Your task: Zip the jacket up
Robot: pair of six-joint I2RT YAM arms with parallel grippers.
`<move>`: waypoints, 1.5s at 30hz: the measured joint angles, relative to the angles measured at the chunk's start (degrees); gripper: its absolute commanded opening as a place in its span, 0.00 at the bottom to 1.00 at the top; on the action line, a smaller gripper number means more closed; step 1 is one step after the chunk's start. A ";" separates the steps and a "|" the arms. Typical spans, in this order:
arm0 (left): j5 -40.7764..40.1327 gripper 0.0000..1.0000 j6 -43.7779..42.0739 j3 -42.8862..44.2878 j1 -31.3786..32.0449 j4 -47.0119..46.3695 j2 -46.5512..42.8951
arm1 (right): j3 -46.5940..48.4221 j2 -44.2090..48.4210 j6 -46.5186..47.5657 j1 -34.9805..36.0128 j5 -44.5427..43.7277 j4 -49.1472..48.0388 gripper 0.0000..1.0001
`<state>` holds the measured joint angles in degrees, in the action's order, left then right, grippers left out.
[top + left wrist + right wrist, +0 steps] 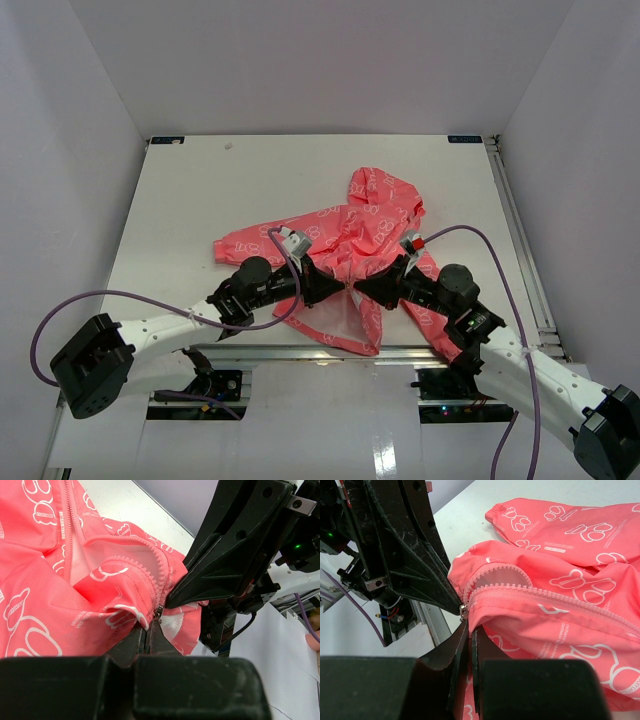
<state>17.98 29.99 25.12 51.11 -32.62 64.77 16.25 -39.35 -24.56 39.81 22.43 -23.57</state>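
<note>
Near the table's front edge, at mid-width, the left claw point(336, 286) and right claw point(362, 287) are met tip to tip, almost touching.

Left claw: fingers pressed together. Fabric of the jacket point(372, 222) is pinched at the tips, and the zipper slider point(158, 612) stands just off them. Whether the slider's tab itself is caught cannot be told.

Right claw: fingers likewise closed. A fold of the same front edge is nipped beside the slider from the opposite side.

Past the slider, the two rows of zipper teeth point(545, 597) are seen apart, one arching and one running straighter. Closure is judged barely begun.

Long axis of the zipper: from the claws away toward the hood point(385, 190), far and slightly right, bent by crumpled cloth. The left claw is judged nearer the slider, and the right claw is placed to anchor the hem end.

Room: bare table point(200, 190) lies beyond the hood and to the left, so a pull away from the bases is judged unobstructed. A metal rail point(300, 350) lies close on the near side of the claws and is reached by the lower hem. Some cloth is covered by the right arm.
</note>
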 measured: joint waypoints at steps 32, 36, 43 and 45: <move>2.19 0.00 -11.86 -0.26 0.00 0.87 -2.64 | 6.56 -1.16 1.44 0.17 -2.20 7.28 0.08; 2.19 0.00 -12.35 -0.03 -0.02 0.95 -2.59 | 8.03 -1.95 1.59 0.16 -2.54 8.17 0.08; 2.37 0.00 -12.82 0.56 -0.17 1.29 -1.01 | 9.41 -2.93 1.68 -0.21 -3.03 10.50 0.08; 2.58 0.00 -12.97 0.85 -0.18 1.37 -0.74 | 9.74 -3.07 1.72 -0.41 -3.04 10.77 0.08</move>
<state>20.56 17.02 25.98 50.93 -31.25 64.02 25.99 -42.43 -22.84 39.41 19.39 -12.80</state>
